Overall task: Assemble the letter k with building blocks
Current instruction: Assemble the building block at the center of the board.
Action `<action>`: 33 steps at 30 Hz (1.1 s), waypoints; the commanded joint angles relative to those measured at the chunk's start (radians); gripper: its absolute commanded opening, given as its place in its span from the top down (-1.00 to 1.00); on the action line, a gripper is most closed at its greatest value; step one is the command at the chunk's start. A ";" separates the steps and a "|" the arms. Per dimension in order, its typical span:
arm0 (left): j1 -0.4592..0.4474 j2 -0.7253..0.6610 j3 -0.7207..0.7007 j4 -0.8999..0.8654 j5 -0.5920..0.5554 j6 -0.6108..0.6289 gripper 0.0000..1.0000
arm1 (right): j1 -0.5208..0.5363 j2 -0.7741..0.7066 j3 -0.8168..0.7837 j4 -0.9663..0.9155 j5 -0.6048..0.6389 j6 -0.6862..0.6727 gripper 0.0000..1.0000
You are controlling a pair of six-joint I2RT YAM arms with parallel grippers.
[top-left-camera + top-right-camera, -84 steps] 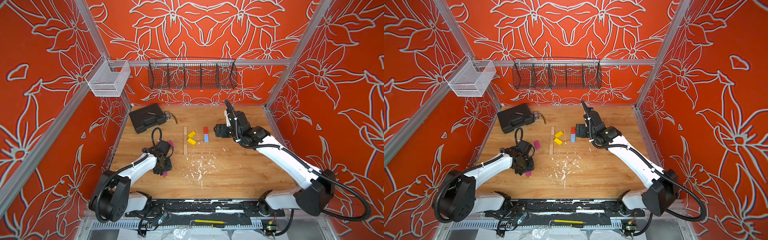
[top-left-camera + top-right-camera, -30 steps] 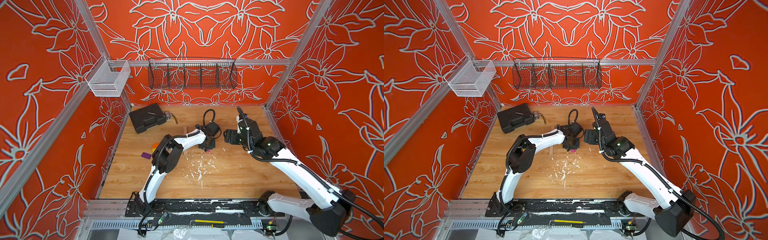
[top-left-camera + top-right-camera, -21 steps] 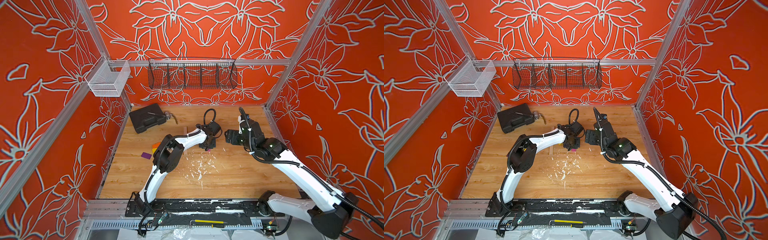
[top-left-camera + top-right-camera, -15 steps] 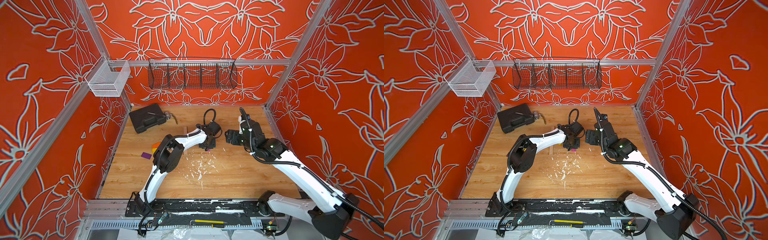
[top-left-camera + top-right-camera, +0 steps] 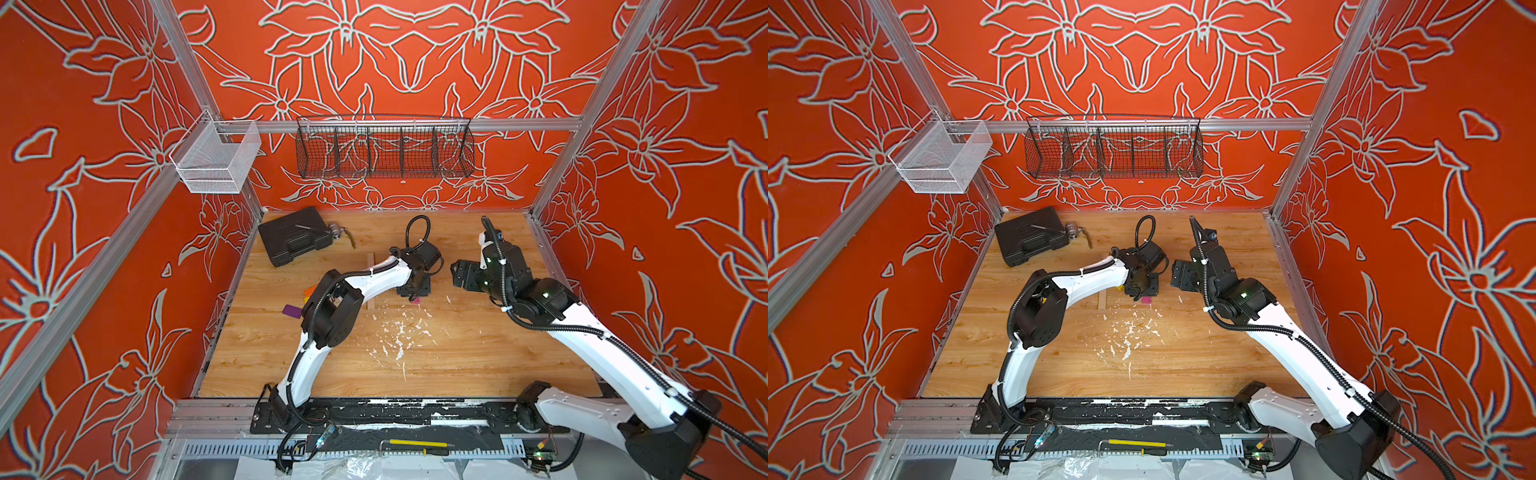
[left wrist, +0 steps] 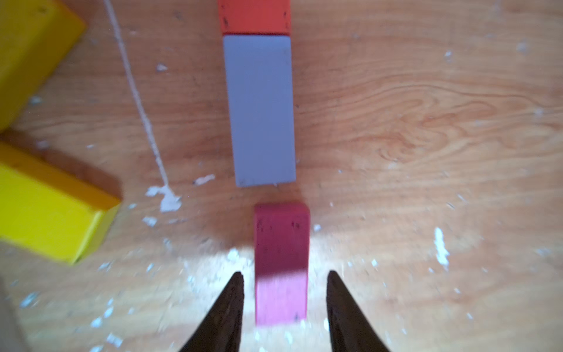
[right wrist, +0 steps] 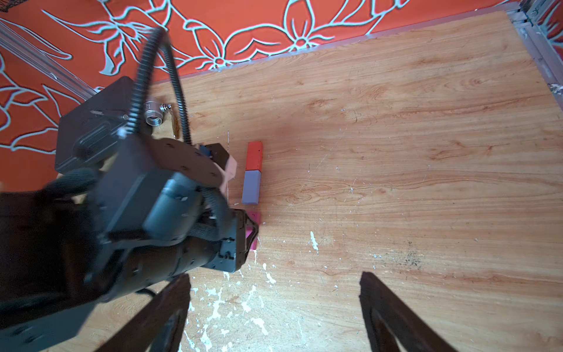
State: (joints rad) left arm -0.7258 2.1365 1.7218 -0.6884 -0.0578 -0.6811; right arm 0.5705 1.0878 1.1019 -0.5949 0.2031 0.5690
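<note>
Because the left gripper (image 6: 285, 273) stands with its jaws parted only narrowly, the magenta block (image 6: 281, 243) lies flat on the table (image 6: 426, 152) between the two fingers (image 6: 231, 304). A thin strip of wood shows on each side of it, so nothing seems to be clamped. Just beyond its far end, after a small gap, lies the blue block (image 6: 260, 109), and the red block (image 6: 254, 15) touches the blue one end to end. The magenta piece is not quite in line with these two; it sits a little to one side. Two yellow blocks (image 6: 45, 210) lie apart from this row.

I judge that the step in hand is letting go of the magenta block. To do it well, the fingers should part evenly and rise straight, so that neither pad drags the block further out of line.

Only the left wrist view shows the gaps beside the fingers. In both top views the gripper body covers the row, and only a corner of magenta (image 5: 1146, 299) shows. A top view alone shows the purple block (image 5: 291, 311) lying well apart, near the left arm's elbow. The right wrist view shows the right gripper (image 7: 274, 275) spread wide and empty, well apart from the row.
</note>
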 commanded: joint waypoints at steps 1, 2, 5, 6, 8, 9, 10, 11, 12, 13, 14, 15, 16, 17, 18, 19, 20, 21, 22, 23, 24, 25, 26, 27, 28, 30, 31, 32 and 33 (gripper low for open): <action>-0.004 -0.180 -0.068 0.041 -0.025 -0.013 0.13 | -0.003 -0.019 -0.010 -0.011 0.029 0.039 -0.77; -0.003 -0.229 -0.101 0.056 -0.039 -0.004 0.13 | -0.004 -0.021 -0.010 -0.011 0.026 0.044 -0.77; -0.004 -0.380 -0.203 0.090 -0.090 0.040 0.14 | -0.004 -0.019 -0.010 -0.006 0.011 0.050 -0.76; -0.003 -0.436 -0.243 0.101 -0.109 0.058 0.14 | -0.004 -0.016 -0.010 -0.005 0.003 0.052 -0.75; -0.003 -0.540 -0.329 0.135 -0.131 0.114 0.14 | -0.004 -0.009 -0.009 -0.005 -0.018 0.048 -0.75; -0.002 -0.601 -0.382 0.162 -0.123 0.160 0.14 | -0.003 -0.002 -0.008 -0.005 -0.036 0.045 -0.73; -0.001 -0.660 -0.430 0.190 -0.111 0.200 0.14 | -0.003 0.004 -0.011 -0.001 -0.064 0.036 -0.71; -0.001 -0.726 -0.489 0.216 -0.086 0.256 0.14 | -0.003 0.015 -0.013 0.010 -0.106 0.020 -0.69; 0.002 -0.787 -0.537 0.239 -0.057 0.301 0.14 | -0.003 0.025 -0.015 0.018 -0.139 0.016 -0.67; 0.004 -0.860 -0.596 0.269 -0.018 0.359 0.14 | -0.001 0.039 -0.018 0.024 -0.169 0.018 -0.65; 0.010 -0.924 -0.651 0.296 0.015 0.406 0.14 | 0.002 0.053 -0.022 0.029 -0.198 0.023 -0.63; 0.017 -0.974 -0.689 0.311 0.027 0.433 0.13 | 0.003 0.071 -0.023 0.035 -0.215 0.026 -0.61; 0.029 -1.022 -0.725 0.315 0.036 0.460 0.11 | 0.006 0.088 -0.027 0.040 -0.232 0.031 -0.60; 0.049 -1.059 -0.747 0.302 0.055 0.487 0.09 | 0.009 0.107 -0.029 0.045 -0.244 0.036 -0.60; 0.070 -1.085 -0.760 0.283 0.080 0.509 0.07 | 0.014 0.122 -0.030 0.047 -0.253 0.037 -0.59; 0.100 -1.108 -0.775 0.259 0.123 0.542 0.04 | 0.018 0.142 -0.030 0.050 -0.263 0.040 -0.58; 0.131 -1.129 -0.789 0.239 0.177 0.580 -0.01 | 0.021 0.165 -0.028 0.049 -0.269 0.040 -0.58; 0.154 -1.141 -0.800 0.224 0.212 0.612 -0.04 | 0.024 0.186 -0.024 0.045 -0.270 0.040 -0.57; 0.173 -1.178 -0.811 0.205 0.240 0.656 -0.09 | 0.028 0.208 -0.018 0.037 -0.270 0.038 -0.57; 0.190 -1.198 -0.823 0.193 0.263 0.701 -0.14 | 0.033 0.227 -0.010 0.028 -0.263 0.037 -0.57; 0.200 -1.216 -0.835 0.187 0.283 0.740 -0.22 | 0.038 0.246 -0.006 0.022 -0.257 0.036 -0.58; 0.203 -1.233 -0.844 0.181 0.304 0.790 -0.32 | 0.043 0.266 0.001 0.015 -0.244 0.040 -0.57; 0.206 -1.246 -0.854 0.176 0.323 0.838 -0.42 | 0.049 0.285 0.007 0.008 -0.230 0.039 -0.57; 0.205 -1.256 -0.863 0.176 0.339 0.874 -0.49 | 0.054 0.303 0.012 0.004 -0.213 0.042 -0.57; 0.206 -1.262 -0.874 0.178 0.351 0.912 -0.57 | 0.060 0.327 0.018 -0.002 -0.190 0.049 -0.56; 0.206 -1.259 -0.884 0.172 0.348 0.961 -0.67 | 0.067 0.376 0.042 -0.027 -0.144 0.070 -0.53; 0.207 -1.255 -0.886 0.169 0.348 0.980 -0.72 | 0.071 0.406 0.062 -0.049 -0.119 0.084 -0.50; 0.208 -1.252 -0.888 0.168 0.360 1.002 -0.78 | 0.075 0.440 0.087 -0.073 -0.100 0.091 -0.47; 0.209 -1.251 -0.889 0.166 0.379 1.024 -0.85 | 0.081 0.468 0.104 -0.090 -0.088 0.091 -0.44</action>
State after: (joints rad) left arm -0.5232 0.8829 0.8402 -0.4995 0.2531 0.1997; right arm 0.6392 1.5036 1.1473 -0.6189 0.0307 0.6189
